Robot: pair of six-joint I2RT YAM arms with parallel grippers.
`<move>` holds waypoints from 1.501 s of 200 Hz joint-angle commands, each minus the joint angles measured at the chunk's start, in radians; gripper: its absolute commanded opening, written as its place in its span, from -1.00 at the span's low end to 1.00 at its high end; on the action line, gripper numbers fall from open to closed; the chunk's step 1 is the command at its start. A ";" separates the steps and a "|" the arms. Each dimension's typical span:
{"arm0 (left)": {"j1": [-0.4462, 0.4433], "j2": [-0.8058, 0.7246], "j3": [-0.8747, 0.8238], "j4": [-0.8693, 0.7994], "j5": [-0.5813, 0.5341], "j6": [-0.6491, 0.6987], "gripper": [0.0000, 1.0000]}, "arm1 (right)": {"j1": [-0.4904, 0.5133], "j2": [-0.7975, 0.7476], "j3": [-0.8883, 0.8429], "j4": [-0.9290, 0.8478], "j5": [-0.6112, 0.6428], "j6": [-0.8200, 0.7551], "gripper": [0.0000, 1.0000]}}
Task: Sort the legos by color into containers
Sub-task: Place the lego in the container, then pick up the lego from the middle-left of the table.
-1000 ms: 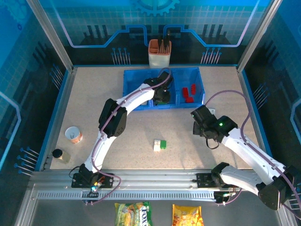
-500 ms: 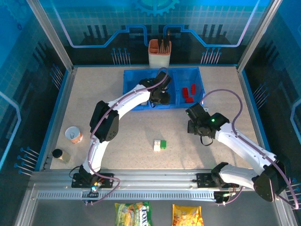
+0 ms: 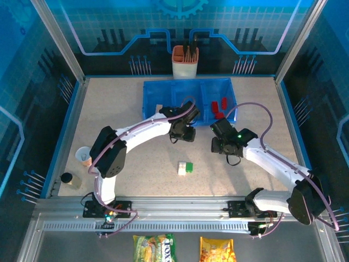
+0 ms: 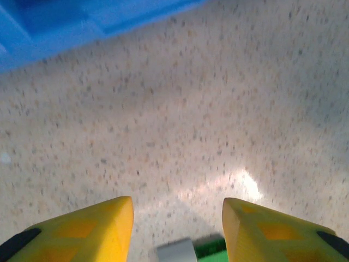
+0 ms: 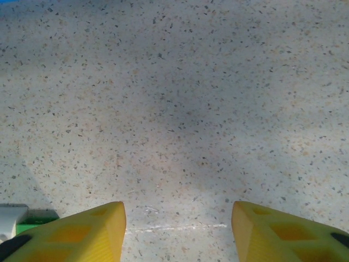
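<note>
Near the bench's (image 3: 109, 120) middle lie a white lego (image 3: 181, 168) and a green lego (image 3: 188, 167), touching; red legos (image 3: 219, 107) sit in the containers' (image 3: 155, 93) right compartment. Between them the left gripper (image 4: 177, 218) and right gripper (image 5: 179, 221) hang, jaws apart, empty.

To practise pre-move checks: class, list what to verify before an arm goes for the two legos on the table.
1. Left gripper empty, jaws apart: ok.
2. Right gripper empty, jaws apart: ok.
3. White brick and green brick apart for a single pick: not ok, they touch.
4. Either brick centred under a gripper: not ok.
5. Red bricks together, right compartment of the tray: ok.
</note>
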 commanded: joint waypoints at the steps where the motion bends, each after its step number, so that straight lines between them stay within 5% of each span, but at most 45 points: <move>1: -0.028 -0.064 -0.066 -0.024 0.013 -0.064 -0.04 | -0.002 0.015 -0.011 0.034 -0.018 -0.017 0.10; 106: -0.126 -0.160 -0.325 0.044 0.048 -0.230 0.05 | 0.025 0.047 -0.010 0.059 -0.030 -0.017 0.08; 210: -0.145 -0.160 -0.423 0.130 0.119 -0.278 0.39 | 0.052 0.060 -0.005 0.061 -0.019 -0.008 0.08; 300: -0.145 -0.120 -0.415 0.122 0.123 -0.282 0.30 | 0.055 0.063 -0.011 0.059 -0.012 -0.005 0.08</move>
